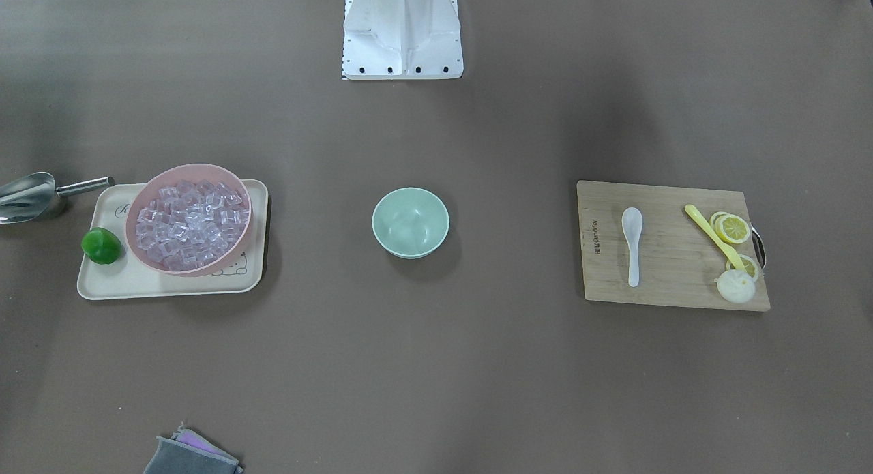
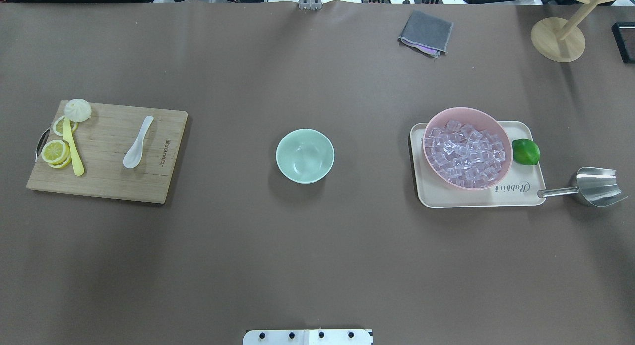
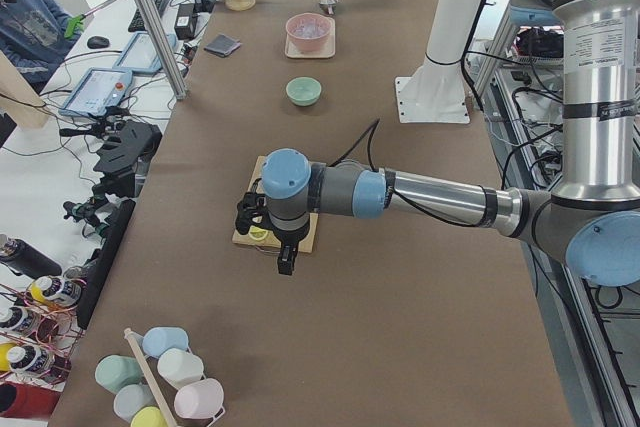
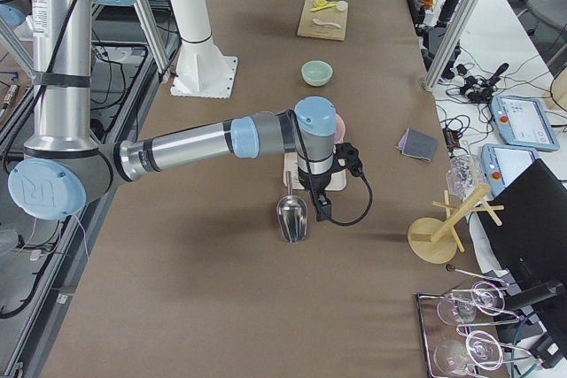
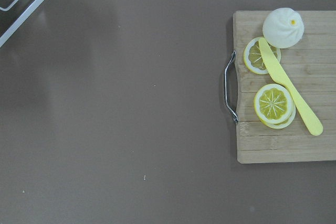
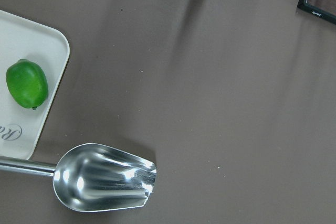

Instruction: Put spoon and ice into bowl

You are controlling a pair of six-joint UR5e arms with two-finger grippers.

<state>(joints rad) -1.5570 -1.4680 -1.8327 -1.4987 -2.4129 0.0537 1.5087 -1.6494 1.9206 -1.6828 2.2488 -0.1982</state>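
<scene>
Mint-green round bowl [image 2: 305, 155] is sitting empty; the glossy white soup spoon [image 2: 138, 149] is lying between it and the left gripper [image 3: 286, 259], the clear ice cubes [image 2: 466, 154] between it and the right gripper [image 4: 321, 210]. Whether either is clenched cannot be told.

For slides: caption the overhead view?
Empty mint bowl centered, white spoon on cutting board, ice in pink bowl.

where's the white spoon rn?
Overhead view, left side: the spoon lies on the cutting board, right of the yellow knife and lemon slices, well left of the green bowl.
</scene>
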